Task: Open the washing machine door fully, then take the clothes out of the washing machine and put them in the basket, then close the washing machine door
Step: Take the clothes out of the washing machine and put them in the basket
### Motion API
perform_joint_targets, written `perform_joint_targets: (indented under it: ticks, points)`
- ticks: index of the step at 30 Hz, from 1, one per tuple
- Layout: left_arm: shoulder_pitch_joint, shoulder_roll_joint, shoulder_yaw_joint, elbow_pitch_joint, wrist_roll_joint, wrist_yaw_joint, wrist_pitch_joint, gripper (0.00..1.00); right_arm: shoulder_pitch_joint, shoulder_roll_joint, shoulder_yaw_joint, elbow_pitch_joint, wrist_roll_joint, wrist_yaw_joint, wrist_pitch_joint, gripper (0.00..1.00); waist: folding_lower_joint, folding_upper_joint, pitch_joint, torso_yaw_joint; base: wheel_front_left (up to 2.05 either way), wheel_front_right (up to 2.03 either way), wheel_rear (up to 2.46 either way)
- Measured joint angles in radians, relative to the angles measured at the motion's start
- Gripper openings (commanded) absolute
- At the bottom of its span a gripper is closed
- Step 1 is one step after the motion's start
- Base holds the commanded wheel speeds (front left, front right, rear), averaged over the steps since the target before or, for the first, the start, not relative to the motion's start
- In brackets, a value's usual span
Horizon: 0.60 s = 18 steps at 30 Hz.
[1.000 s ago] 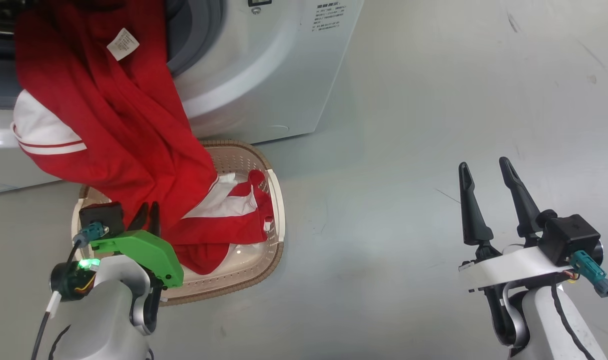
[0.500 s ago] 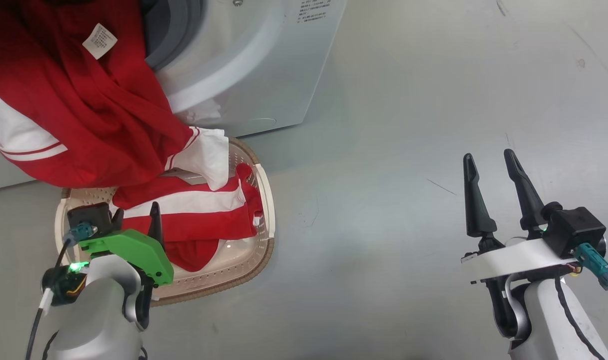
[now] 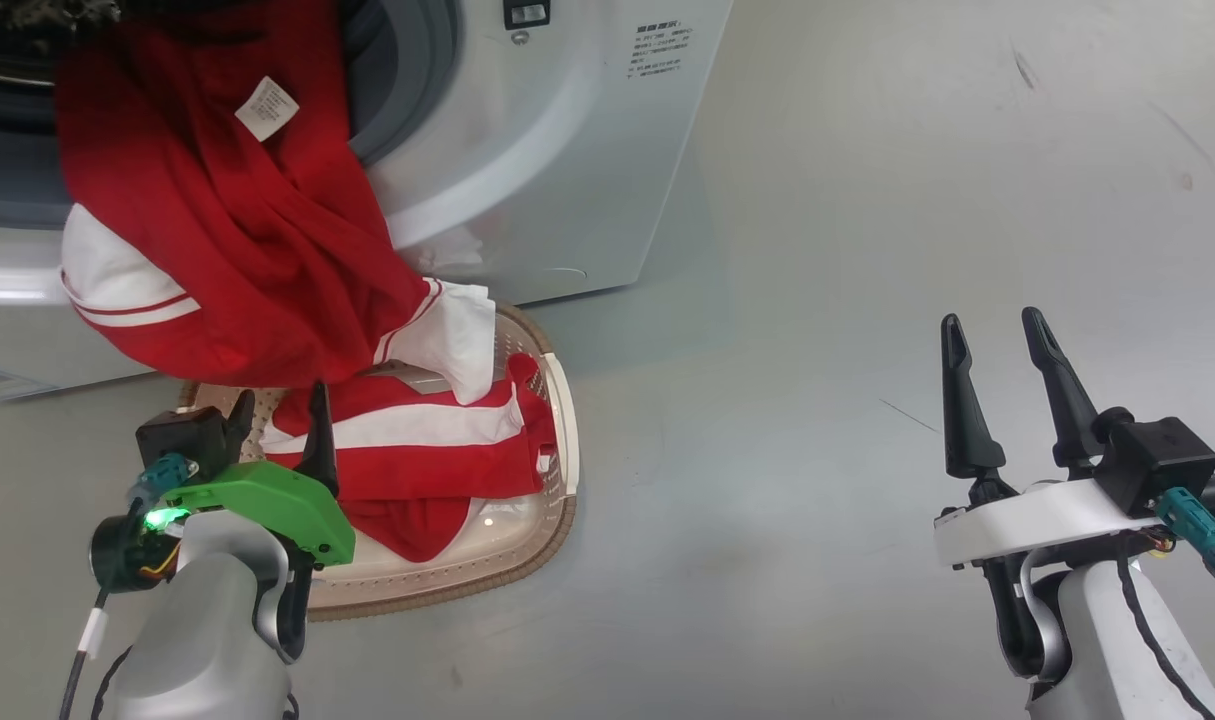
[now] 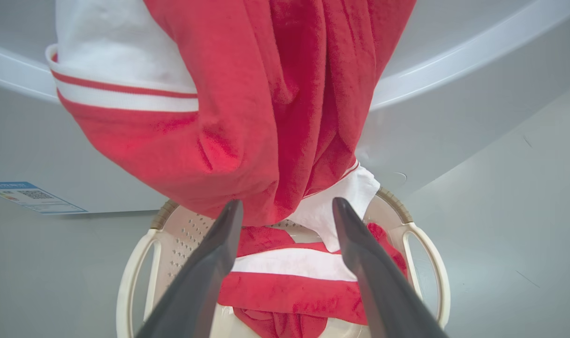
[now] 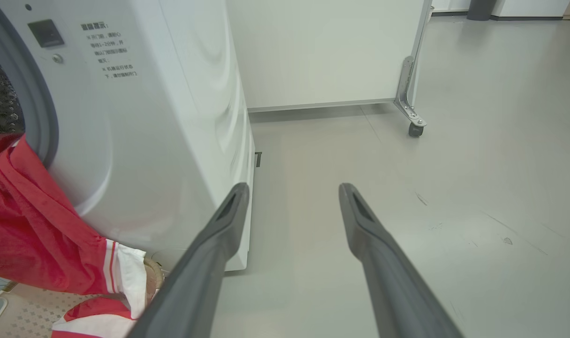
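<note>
Left gripper [image 3: 281, 400] [image 4: 287, 204]: jaws spread wide, nothing between them, above the near end of the basket [image 3: 552, 500] [image 4: 435, 263]. Straight ahead and below the tips, part of the clothes [image 3: 237, 260] [image 4: 247, 117] lies folded in the basket, red with a white stripe. Above the tips the bigger red bulk hangs out of the washing machine [image 3: 567, 150] [image 4: 453, 122] opening. Its white cuff droops onto the basket's far rim. Can't tell whether the hanging fabric touches the tips. Blue label [image 4: 26, 195] is on the machine front, far left of the gripper.

Right gripper [image 3: 992, 318] [image 5: 293, 188]: also wide, empty, well apart from the left one, over bare floor [image 3: 867, 250]. The machine's corner is ahead-left of it.
</note>
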Motion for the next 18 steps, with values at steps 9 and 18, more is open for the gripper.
perform_joint_targets:
  ticks: [9,18]
  points:
    - [0.010,-0.004,-0.012,-0.109,0.036,-0.010,-0.012,1.00,0.009,-0.024,-0.001,0.029,-0.021,0.002,0.000,1.00,0.0000,0.0000,-0.061,0.058,0.00,0.00,0.00]
    - [0.105,-0.005,-0.016,-0.252,0.094,-0.002,-0.012,1.00,0.054,-0.024,0.013,0.061,-0.036,0.006,0.000,1.00,0.0000,0.0000,-0.154,0.117,0.00,0.00,0.00]
